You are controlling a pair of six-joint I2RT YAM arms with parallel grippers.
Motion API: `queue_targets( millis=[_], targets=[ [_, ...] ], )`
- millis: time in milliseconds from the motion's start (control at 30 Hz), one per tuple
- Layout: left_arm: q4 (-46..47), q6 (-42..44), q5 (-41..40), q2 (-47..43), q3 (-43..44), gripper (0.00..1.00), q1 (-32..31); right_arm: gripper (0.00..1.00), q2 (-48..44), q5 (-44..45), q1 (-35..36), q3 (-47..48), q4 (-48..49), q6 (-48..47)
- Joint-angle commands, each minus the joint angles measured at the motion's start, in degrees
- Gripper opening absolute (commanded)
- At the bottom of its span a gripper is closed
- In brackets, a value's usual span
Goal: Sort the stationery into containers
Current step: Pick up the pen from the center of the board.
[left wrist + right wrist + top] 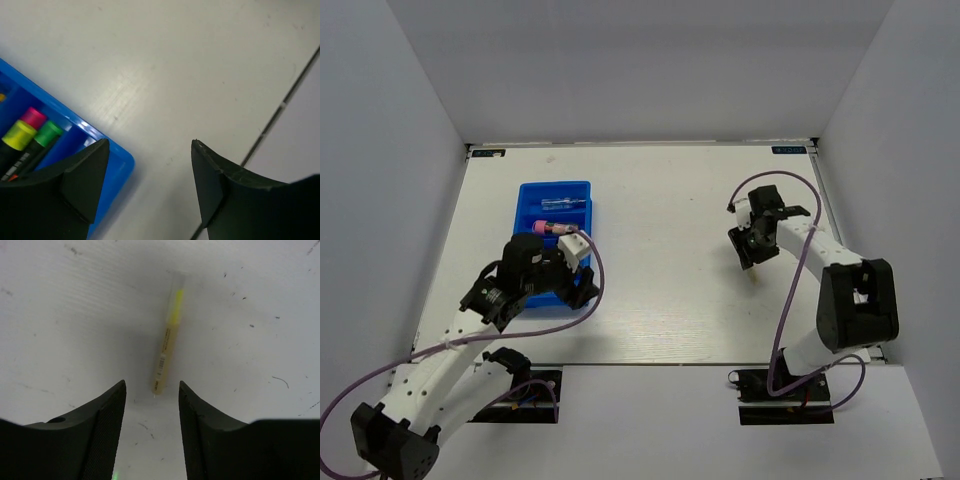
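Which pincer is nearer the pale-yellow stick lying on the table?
Right. The right pincer hangs open directly over the pale-yellow stick; the left pincer is far across the table, at the blue tray.

Both arms same build: white links, black joint housings, left arm (450,348) and right arm (855,300). Purple cable (786,310) looped along each. Fingers (102,430) matte black, wedge-shaped, textured inside.
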Motion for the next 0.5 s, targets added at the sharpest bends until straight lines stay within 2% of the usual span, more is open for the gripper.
queue_targets(
  millis=[0, 200, 333, 467],
  targets=[
    [0.4, -3.5, -3.4, -4.4, -3.8, 0.77, -2.7, 0.49, 4.0, 5.0, 0.0, 3.3, 1.5, 1.7],
    [-2.0, -2.2, -3.4, -6.4, -3.8, 0.78, -3.5, 0.43, 8.4, 5.4, -0.1, 4.2, 2.8, 1.2],
    [-1.7, -2.0, -2.9, -8.0, -4.9, 0.78, -3.4, 0.43, 11.1, 5.7, -0.4, 5.7, 2.9, 0.9],
    [-2.5, -2.0, -2.9, -9.0, -5.0, 0.78, -3.5, 0.38, 13.1, 2.5, -1.3, 6.7, 2.1, 0.3]
  ],
)
